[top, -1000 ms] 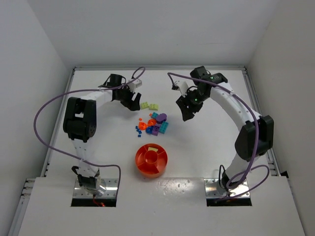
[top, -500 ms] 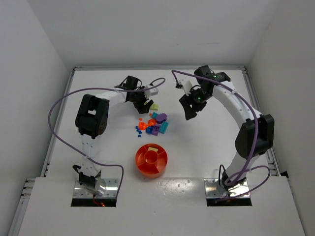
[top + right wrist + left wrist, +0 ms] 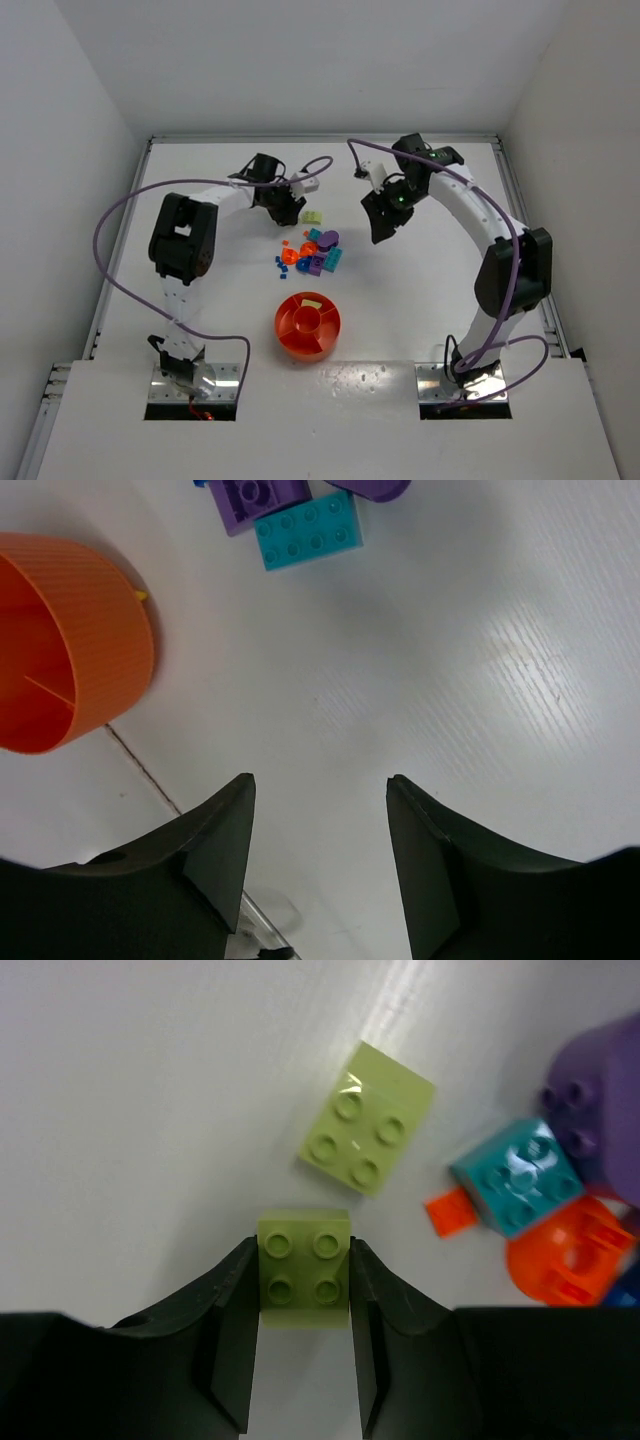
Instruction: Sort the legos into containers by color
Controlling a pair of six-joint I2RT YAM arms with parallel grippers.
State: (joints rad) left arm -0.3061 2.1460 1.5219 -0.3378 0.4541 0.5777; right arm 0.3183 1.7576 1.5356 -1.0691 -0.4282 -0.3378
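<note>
1. Two claws are over the tabletop. The left claw is clamped on a green brick, one finger pressed to each side of it, studs facing the camera.
2. Just beyond that claw's tips a second green brick lies flat, apart from the first and turned at an angle to it.
3. Right of it in the left wrist view sit a teal brick, a purple piece and an orange piece, touching one another.
4. From above, the left claw is at the far left edge of the brick pile.
5. The tray stands nearer the arm bases, well apart from the pile, with one green piece in a far wedge.
6. The right claw has its fingers spread with nothing between them, over bare tabletop to the right of the pile. The tray wall shows to its left.
</note>
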